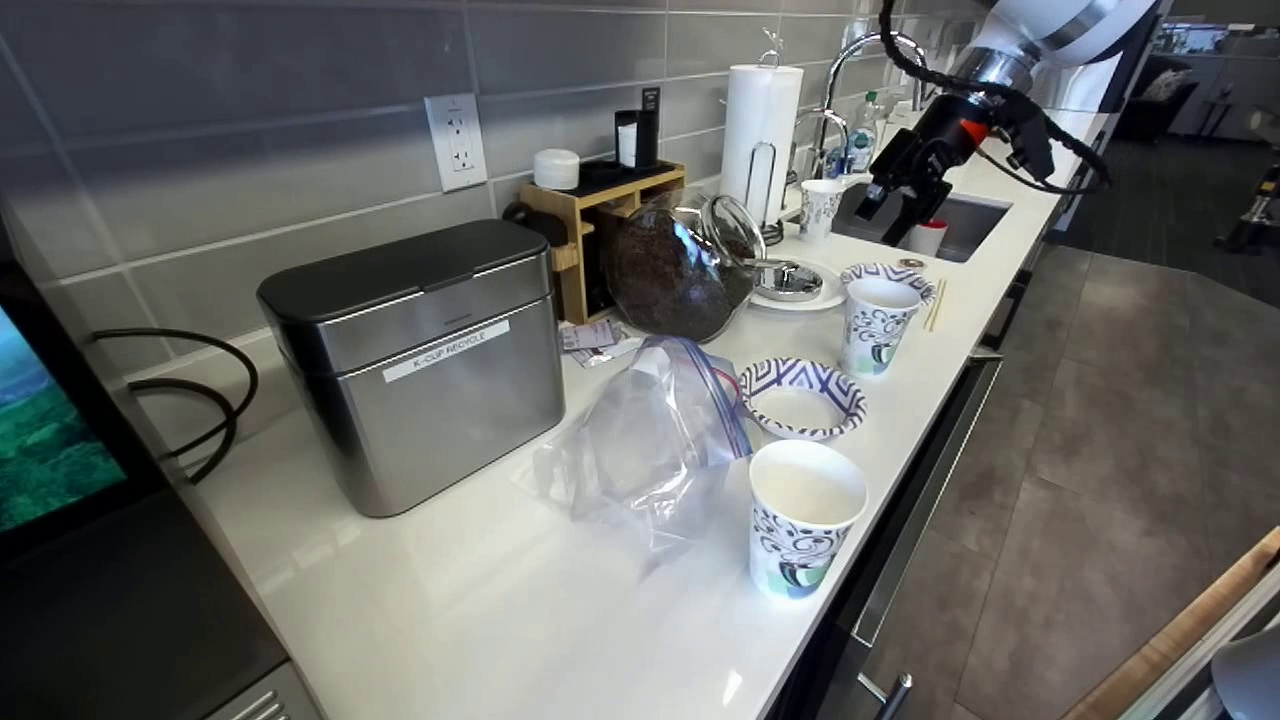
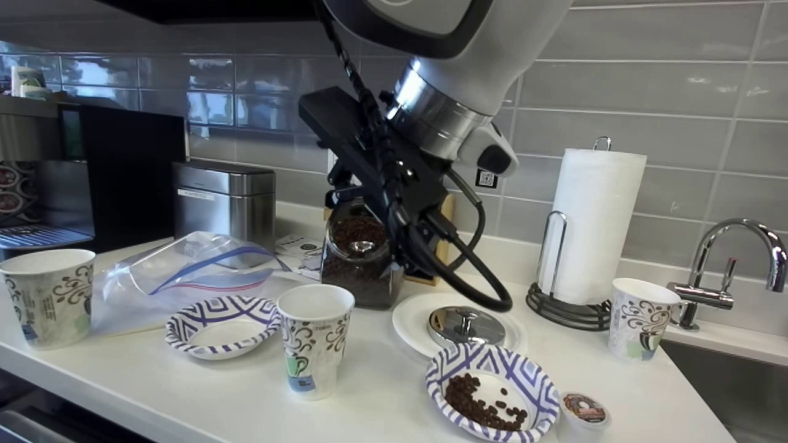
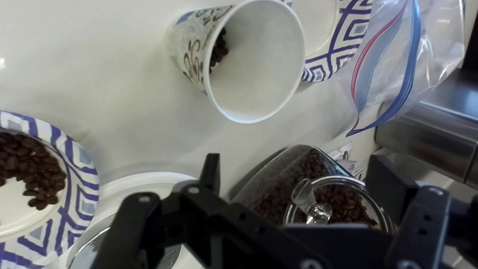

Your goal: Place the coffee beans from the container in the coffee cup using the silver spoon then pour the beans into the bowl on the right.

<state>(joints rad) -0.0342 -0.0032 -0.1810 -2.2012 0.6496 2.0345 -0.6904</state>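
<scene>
Approx. halfway, I'd judge: scooping looks done, w/ some beans (image 3: 219, 48) in the coffee cup (image 3: 261, 71) upright on the surface (image 3: 112, 74), & what's prob. the silver spoon (image 3: 319, 213) sits in the mouth of the jar (image 3: 269, 183), abt 5 o'clock from the cup in the wrist view. Tool (image 3: 295, 160) has jaws spread wide & holds nothing. Left, prob.: grip the cup & tip it into the patterned bowl (image 3: 84, 179) at abt 8 o'clock, which has beans in it too, source unclear.

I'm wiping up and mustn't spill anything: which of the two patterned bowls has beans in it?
The bowl beside the coffee pod: dark beans lie in it, while the other bowl, by the zip bag, shows plain white inside.
</scene>
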